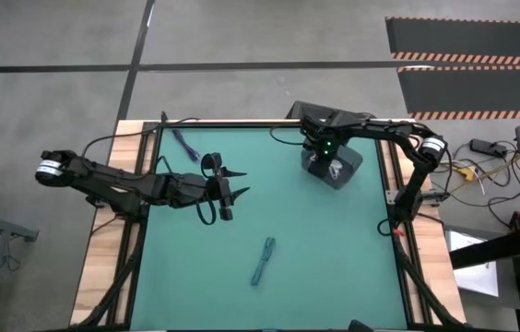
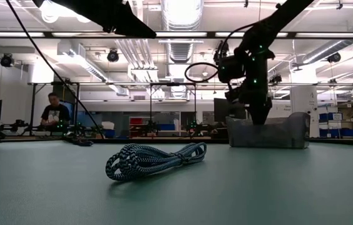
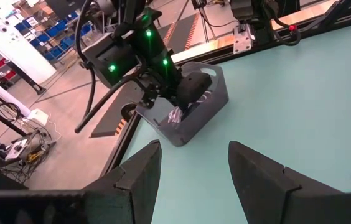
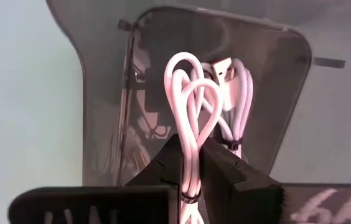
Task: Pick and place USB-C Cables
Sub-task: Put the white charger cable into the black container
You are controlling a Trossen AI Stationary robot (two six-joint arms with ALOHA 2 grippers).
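A grey bin point(image 1: 345, 171) stands at the table's far right. My right gripper point(image 4: 191, 148) reaches down into it, shut on a white cable bundle point(image 4: 190, 87). A second white cable point(image 4: 238, 93) lies on the bin's floor beside it. A teal braided cable point(image 1: 262, 261) lies on the green mat near the front middle, and shows close up in the low view point(image 2: 154, 159). A dark blue cable point(image 1: 184, 145) lies at the far left of the mat. My left gripper point(image 1: 232, 190) hovers open above the mat's left middle, its fingers point(image 3: 139, 171) pointing toward the bin point(image 3: 191, 121). My right gripper pinches the white bundle's gathered strands point(image 4: 190, 134) between its two fingers. The fingers come from above, pointing down into the bin. The bundle's loops point(image 4: 185, 71) hang below the fingertips inside the bin; whether they touch the floor I cannot tell.
Wooden rails point(image 1: 103, 267) border the green mat on both sides. Loose black wiring point(image 1: 206, 207) hangs by the left arm. Beyond the table a person point(image 2: 54, 111) sits at a bench. Bare mat lies between the teal cable and the bin.
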